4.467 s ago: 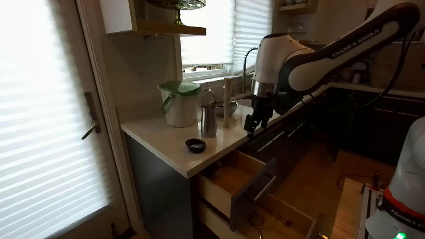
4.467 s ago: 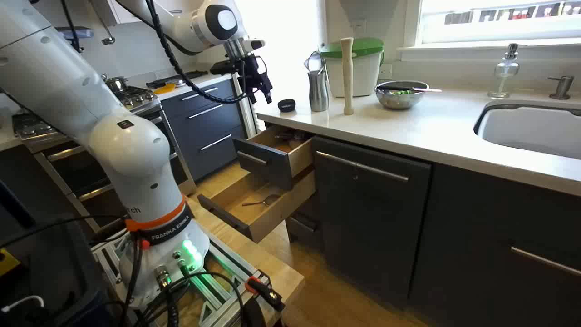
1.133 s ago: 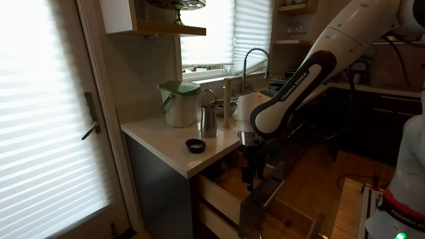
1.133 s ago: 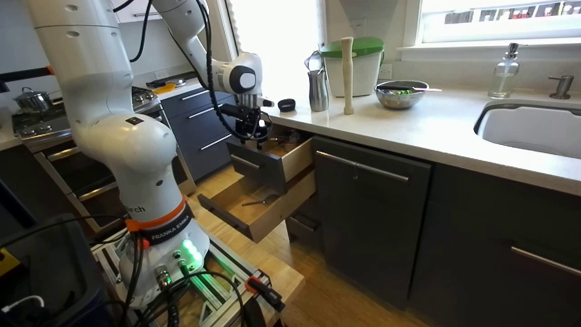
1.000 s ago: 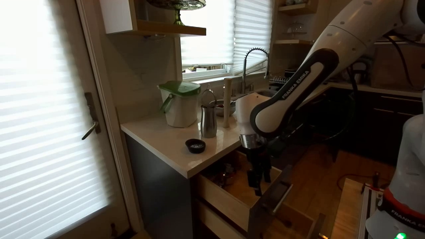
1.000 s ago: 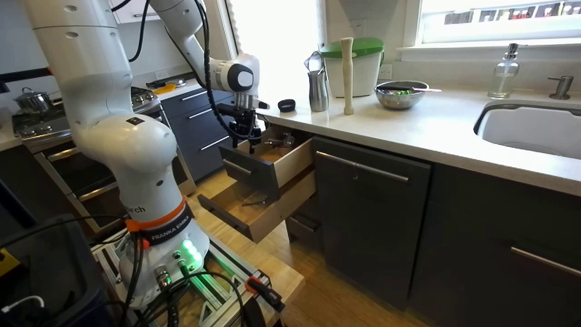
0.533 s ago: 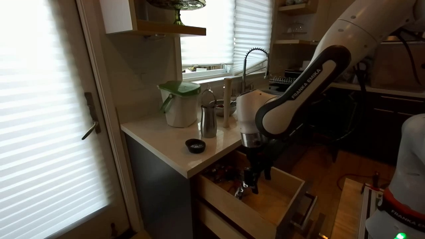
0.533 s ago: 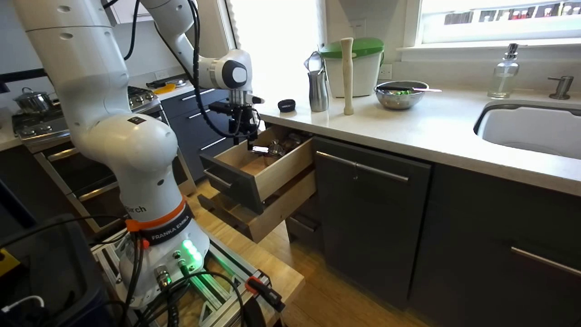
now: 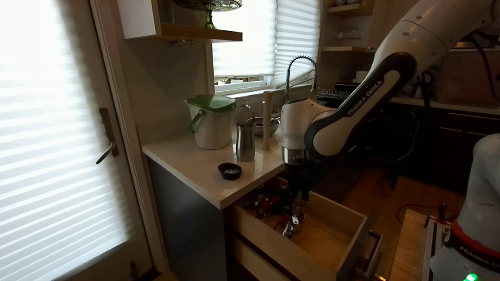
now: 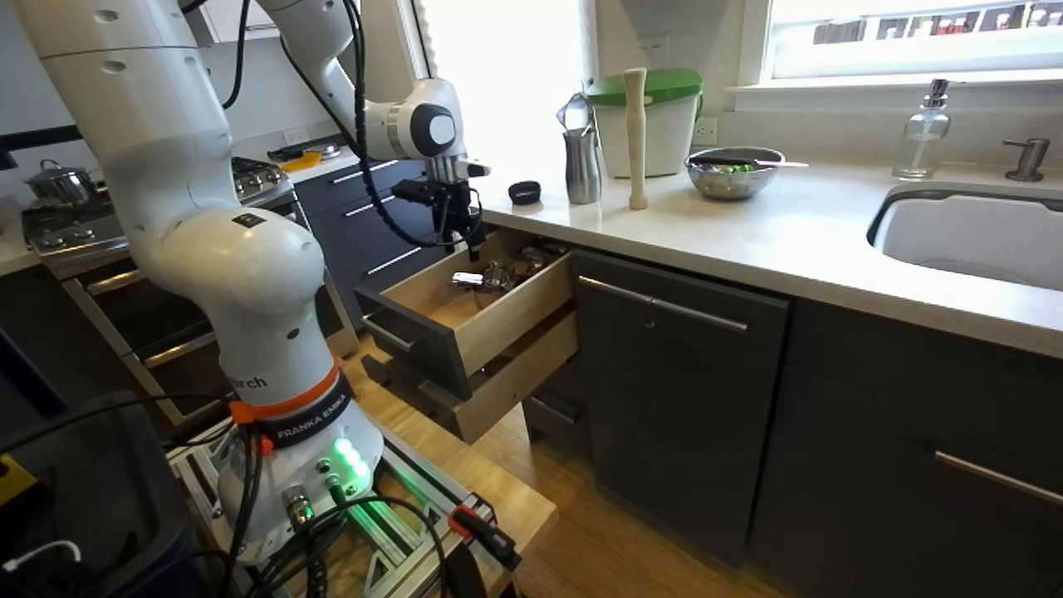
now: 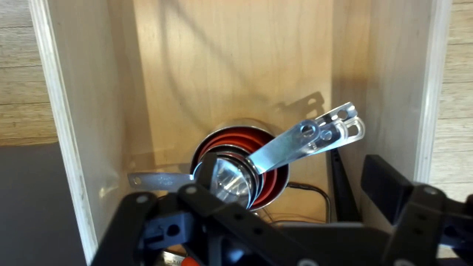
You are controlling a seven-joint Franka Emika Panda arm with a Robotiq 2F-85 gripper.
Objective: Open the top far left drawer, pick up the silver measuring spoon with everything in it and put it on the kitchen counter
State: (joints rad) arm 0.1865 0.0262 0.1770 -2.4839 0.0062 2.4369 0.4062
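Slid slightly farther out than half a second ago, the top drawer (image 9: 269, 242) is standing beneath the gripper (image 9: 297, 203), and the gripper is hanging a little higher and nearer the desk (image 9: 199, 171). In an exterior view, the silver measuring spoon (image 9: 291, 225) is lying in that drawer just below the gripper, while a tall arched faucet (image 9: 288, 80), showing here alone, is rising well beyond it.

In an exterior view, a stove (image 10: 270, 197) is standing beyond the arm (image 10: 241, 257), well apart from the gripper, and the lower drawer (image 10: 531, 378) is sitting under the top one. The arm is bending forward from its base, its wrist pointing straight down, the gripper reaching over the drawer just outside the desk's front edge.

Wrist view alone is revealing the nest: red and metal rings (image 11: 271, 184) are lining the spoon's round bowl, several handles (image 11: 292, 147) are slanting out ahead of the gripper, and one is pointing the opposite way. The gripper's fingers (image 11: 386, 184) are standing wide apart; one is overlapping the bowl, and whether it is touching I cannot tell, while its partner is hanging near a side wall (image 11: 399, 92) of the drawer. Past the bowl, tan floor is stretching between the walls, with tighter room beside that second finger.
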